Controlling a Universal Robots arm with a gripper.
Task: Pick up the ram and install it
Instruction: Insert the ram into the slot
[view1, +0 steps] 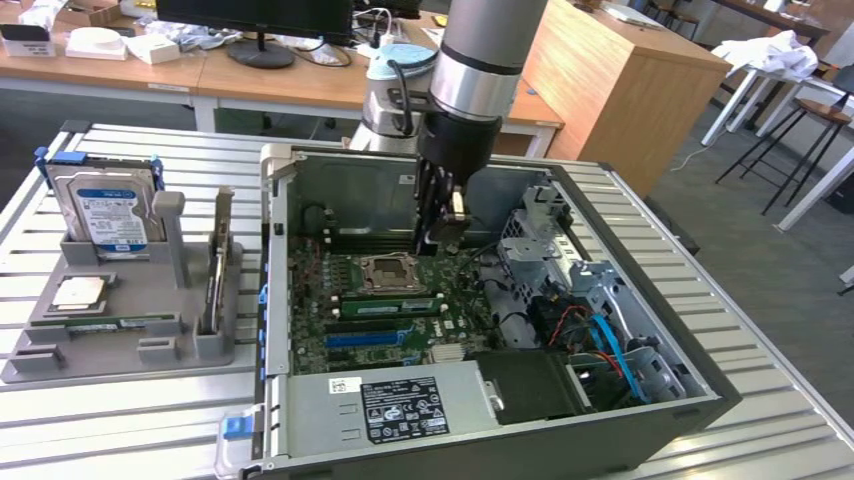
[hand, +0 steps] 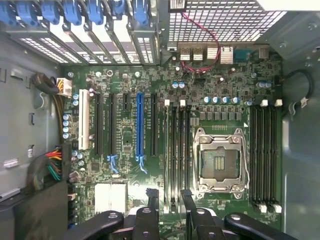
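Exterior view: the arm reaches down into the open case (view1: 694, 390), which stands on a slatted table (view1: 801, 440). The gripper (view1: 438, 245) hangs low over the board (view1: 320, 270), just behind the socket (view1: 390, 270). A ram (view1: 387, 305) stands in a slot on the near side of the socket, apart from the gripper. At the exterior view's left, close beside the case, sits a grey holder (view1: 40, 365). An other ram (view1: 104, 323) lies flat in it, with a drive (view1: 110, 208) and a card (view1: 218, 262) standing upright there.

Wrist view: the gripper (view1: 438, 245) (hand: 169, 194) is spread open with nothing in its grasp. The two dark fingers (hand: 151, 196) stand apart above the board (hand: 125, 85). The slots (hand: 176, 150) run out from the gap between them, just beside the socket (hand: 220, 160). Whether a stick sits in those slots I cannot tell here.
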